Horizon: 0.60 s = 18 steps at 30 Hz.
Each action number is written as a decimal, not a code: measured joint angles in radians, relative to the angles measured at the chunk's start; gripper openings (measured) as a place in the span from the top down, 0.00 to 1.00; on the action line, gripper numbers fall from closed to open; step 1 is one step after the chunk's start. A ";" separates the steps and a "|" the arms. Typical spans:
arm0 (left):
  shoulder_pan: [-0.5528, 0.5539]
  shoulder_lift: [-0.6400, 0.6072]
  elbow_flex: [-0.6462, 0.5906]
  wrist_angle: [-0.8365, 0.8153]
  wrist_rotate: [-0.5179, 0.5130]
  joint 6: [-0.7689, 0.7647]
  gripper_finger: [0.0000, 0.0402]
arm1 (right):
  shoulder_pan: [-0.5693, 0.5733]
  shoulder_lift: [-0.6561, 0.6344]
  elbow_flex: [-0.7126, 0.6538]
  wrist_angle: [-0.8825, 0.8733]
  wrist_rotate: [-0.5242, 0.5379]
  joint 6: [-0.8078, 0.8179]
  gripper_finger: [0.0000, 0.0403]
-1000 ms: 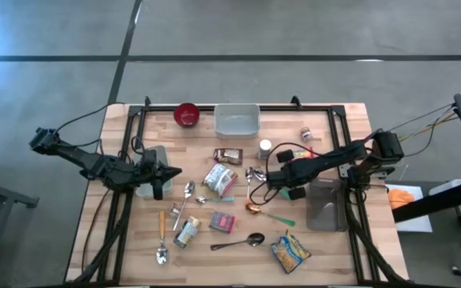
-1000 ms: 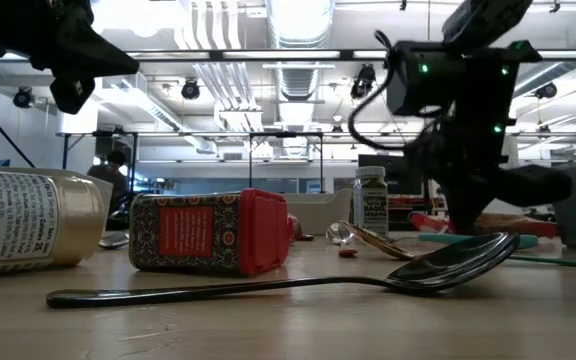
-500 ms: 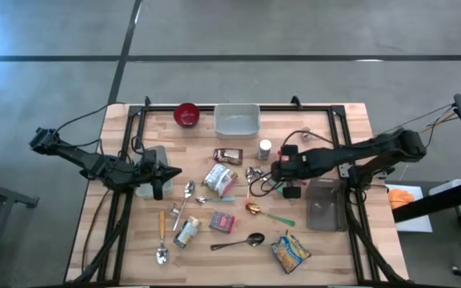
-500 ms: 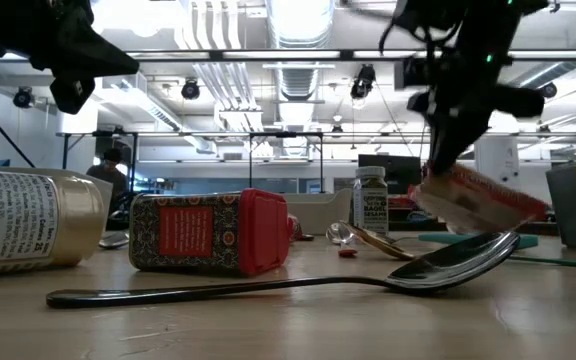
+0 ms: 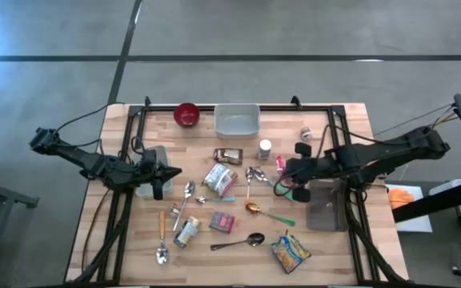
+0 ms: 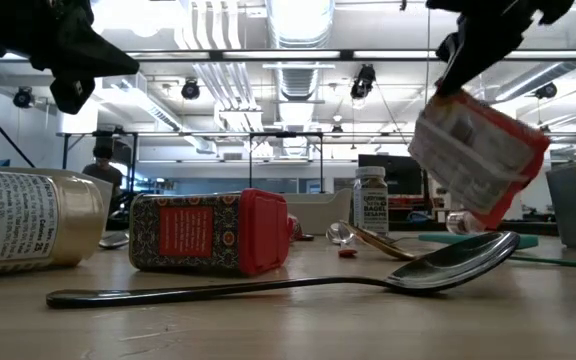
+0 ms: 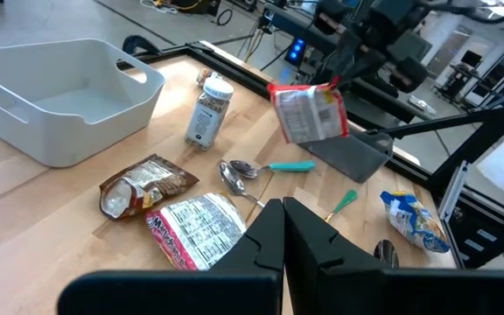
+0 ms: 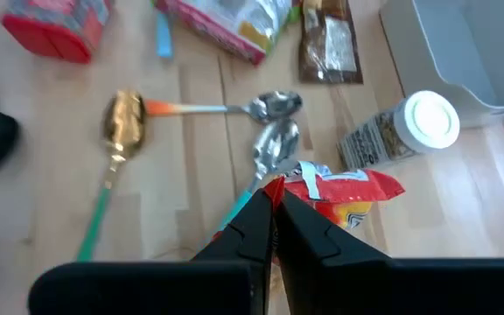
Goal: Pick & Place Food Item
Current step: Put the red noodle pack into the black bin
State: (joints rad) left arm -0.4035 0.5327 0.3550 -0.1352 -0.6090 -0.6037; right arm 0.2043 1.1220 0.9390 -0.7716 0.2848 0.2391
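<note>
Wooden table point(image 5: 350, 120): several spoons; right gripper point(image 8: 274, 206) clamps one red packet point(image 6: 478, 155).

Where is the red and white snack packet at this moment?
The red and white snack packet hangs in the air, pinched by the right gripper; in the high view it is right of centre, near the small spice jar and the spoons.

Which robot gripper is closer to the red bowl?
Left. The left gripper waits below and a bit left of the red bowl. The right gripper, holding a snack packet, is far across the table to its right.
</note>
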 joint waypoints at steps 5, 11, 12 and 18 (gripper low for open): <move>0.000 0.000 0.000 0.000 0.000 0.000 1.00 | 0.046 -0.056 0.000 -0.005 -0.011 0.020 0.97; 0.000 0.000 0.000 -0.001 0.000 0.000 1.00 | 0.077 -0.109 0.024 -0.055 -0.123 0.029 0.97; 0.000 0.000 0.000 0.000 0.000 0.000 1.00 | 0.082 -0.115 0.035 -0.074 -0.136 0.030 0.97; 0.000 0.000 0.000 -0.001 0.000 0.000 1.00 | 0.122 -0.131 0.133 -0.172 -0.188 0.014 0.97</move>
State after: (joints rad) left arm -0.4034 0.5327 0.3550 -0.1360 -0.6090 -0.6037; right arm 0.3266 0.9912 1.0723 -0.9436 0.0965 0.2529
